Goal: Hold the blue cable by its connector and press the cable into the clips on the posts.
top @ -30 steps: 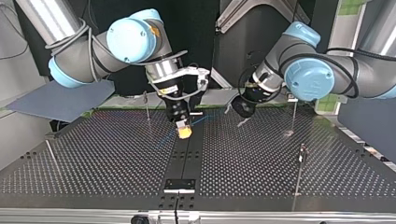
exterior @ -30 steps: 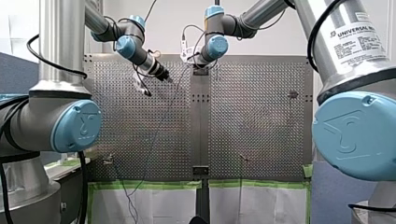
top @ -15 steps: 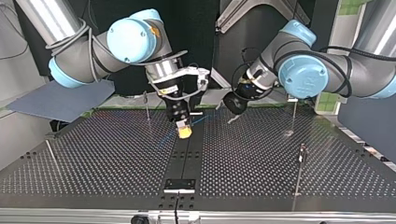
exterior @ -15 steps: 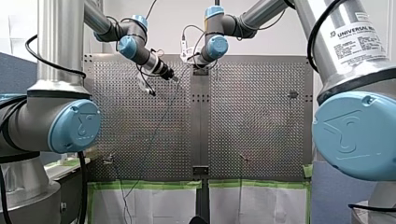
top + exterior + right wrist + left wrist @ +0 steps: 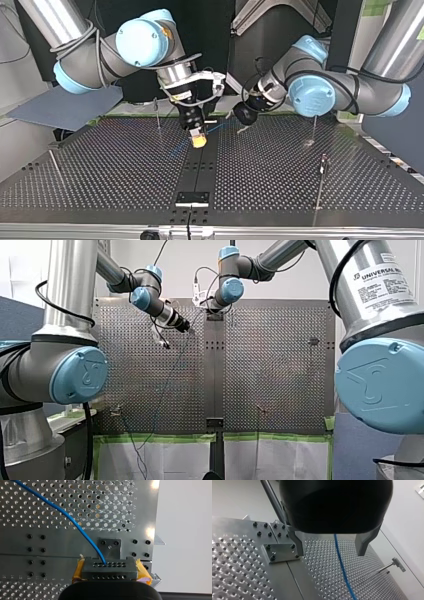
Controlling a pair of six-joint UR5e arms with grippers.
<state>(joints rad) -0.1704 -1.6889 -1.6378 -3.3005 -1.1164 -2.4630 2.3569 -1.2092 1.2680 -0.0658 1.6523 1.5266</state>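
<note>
My right gripper [image 5: 110,573] clamps the connector [image 5: 110,567] to anchor the blue cable [image 5: 72,521], which runs from the connector through my left gripper [image 5: 330,552], wide open and empty, probably positioned to guide it.

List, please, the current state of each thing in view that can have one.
right gripper: shut on the connector.
connector: clamped between yellow pads, cable attached.
left gripper: open, straddling the cable without gripping it.
blue cable: free, running through the open left gripper, in no clip that shows.
posts: upright, no cable visibly on them.
</note>
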